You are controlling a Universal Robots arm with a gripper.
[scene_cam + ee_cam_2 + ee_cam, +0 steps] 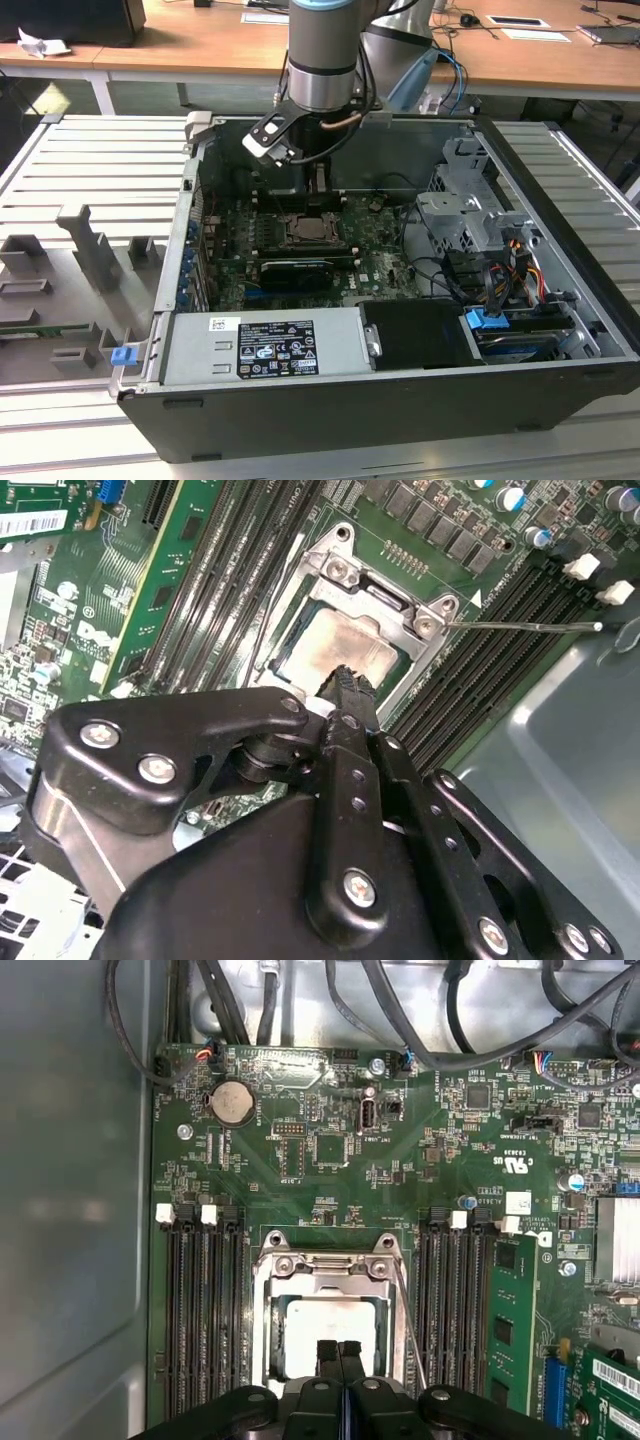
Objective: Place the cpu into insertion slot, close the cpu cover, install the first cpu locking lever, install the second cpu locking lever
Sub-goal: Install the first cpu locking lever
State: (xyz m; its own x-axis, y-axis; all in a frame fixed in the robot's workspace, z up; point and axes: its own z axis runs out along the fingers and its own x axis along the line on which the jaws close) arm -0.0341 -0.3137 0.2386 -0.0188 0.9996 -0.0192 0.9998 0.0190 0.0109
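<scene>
The cpu [325, 1325] [345, 645], a pale silvery square, lies in the insertion slot [262, 1330] on the green board. The cpu cover [325, 1268] [385, 595], a silver frame with a window, lies down around the chip. A thin silver locking lever [408, 1320] [520, 626] runs along one side of the socket, angled away from it. My gripper [339, 1352] [345, 683] hangs just over the chip with its two black fingers pressed together and nothing between them. In the exterior view the gripper [318, 195] is low inside the case, over the socket [305, 232].
Black memory slots [205, 1310] flank the socket on both sides. The open case has a grey power supply [265, 345] at the front, a drive cage [470, 215] and cables [500, 275] on the exterior view's right. Grey fixtures [80, 250] stand on the exterior view's left.
</scene>
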